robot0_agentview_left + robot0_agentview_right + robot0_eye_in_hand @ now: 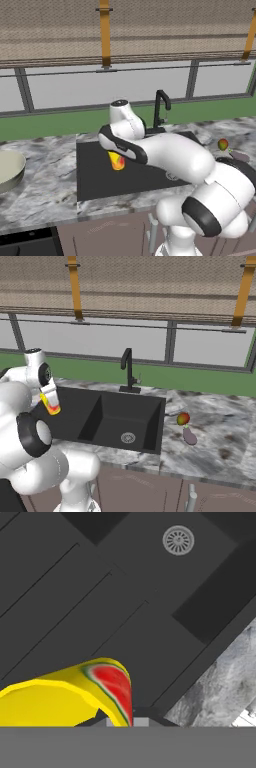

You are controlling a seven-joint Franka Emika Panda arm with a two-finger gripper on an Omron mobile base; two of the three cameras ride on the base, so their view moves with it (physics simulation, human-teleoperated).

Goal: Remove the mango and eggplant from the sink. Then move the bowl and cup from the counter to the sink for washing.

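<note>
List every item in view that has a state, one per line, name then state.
cup: held in the shut gripper, lifted over the sink's left side
sink: basin bare, drain showing
mango: out of the sink, resting on the counter to its right
eggplant: on the counter next to the mango
bowl: on the counter left of the sink, not yet moved

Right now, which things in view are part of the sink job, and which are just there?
Part of the job:
cup, held by the gripper above the sink
mango and eggplant, on the counter
bowl

Just there:
faucet
window frame
</note>
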